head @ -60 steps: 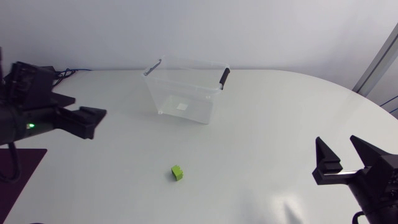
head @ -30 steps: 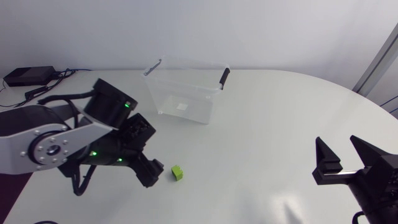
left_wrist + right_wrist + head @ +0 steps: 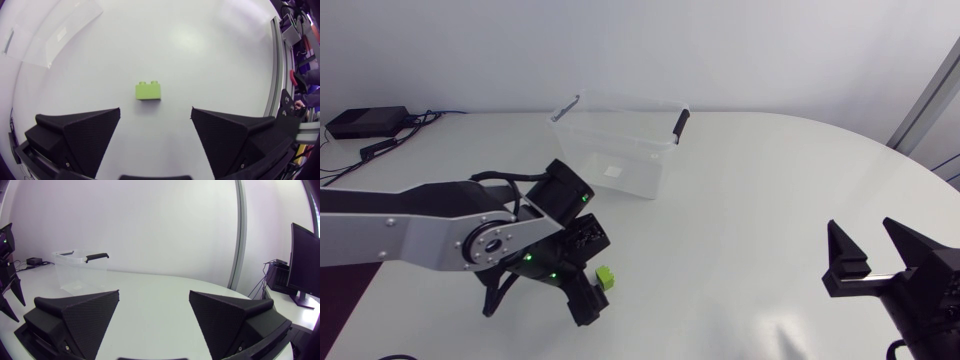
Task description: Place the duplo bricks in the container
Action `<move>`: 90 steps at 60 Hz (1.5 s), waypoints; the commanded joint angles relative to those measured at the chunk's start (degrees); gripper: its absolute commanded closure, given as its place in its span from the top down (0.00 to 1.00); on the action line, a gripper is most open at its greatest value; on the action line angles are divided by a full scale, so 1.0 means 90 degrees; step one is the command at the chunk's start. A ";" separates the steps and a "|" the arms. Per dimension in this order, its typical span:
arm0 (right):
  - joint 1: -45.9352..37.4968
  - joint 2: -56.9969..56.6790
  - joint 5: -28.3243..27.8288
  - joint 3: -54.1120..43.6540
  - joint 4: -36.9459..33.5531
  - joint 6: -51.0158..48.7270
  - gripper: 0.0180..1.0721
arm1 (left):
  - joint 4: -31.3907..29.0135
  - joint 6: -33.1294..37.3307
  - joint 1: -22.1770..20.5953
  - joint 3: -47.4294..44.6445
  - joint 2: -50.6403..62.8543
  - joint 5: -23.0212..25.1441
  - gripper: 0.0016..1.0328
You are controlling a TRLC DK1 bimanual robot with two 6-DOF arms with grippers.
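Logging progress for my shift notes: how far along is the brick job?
Done: nothing; the clear plastic container holds no brick. In hand: the left arm's jaws stand open, the small lime-green duplo brick just ahead of them, untouched. Left: grasp it, carry it, drop it in. The right arm's jaws sit open, holding nothing.

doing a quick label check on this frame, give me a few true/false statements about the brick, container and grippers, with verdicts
The brick lies on the table, outside the container. True.
The left gripper is shut on the brick. False: it is open, and the brick lies ahead of its fingers, untouched.
A brick lies in the container. False: none shows inside it.
The right gripper is open and empty. True.
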 commanded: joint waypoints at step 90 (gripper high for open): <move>-0.0049 -0.0062 -0.0011 -0.0130 0.0079 -0.0103 0.96 | -0.0382 -0.0235 0.1474 0.3903 0.1111 0.0229 0.28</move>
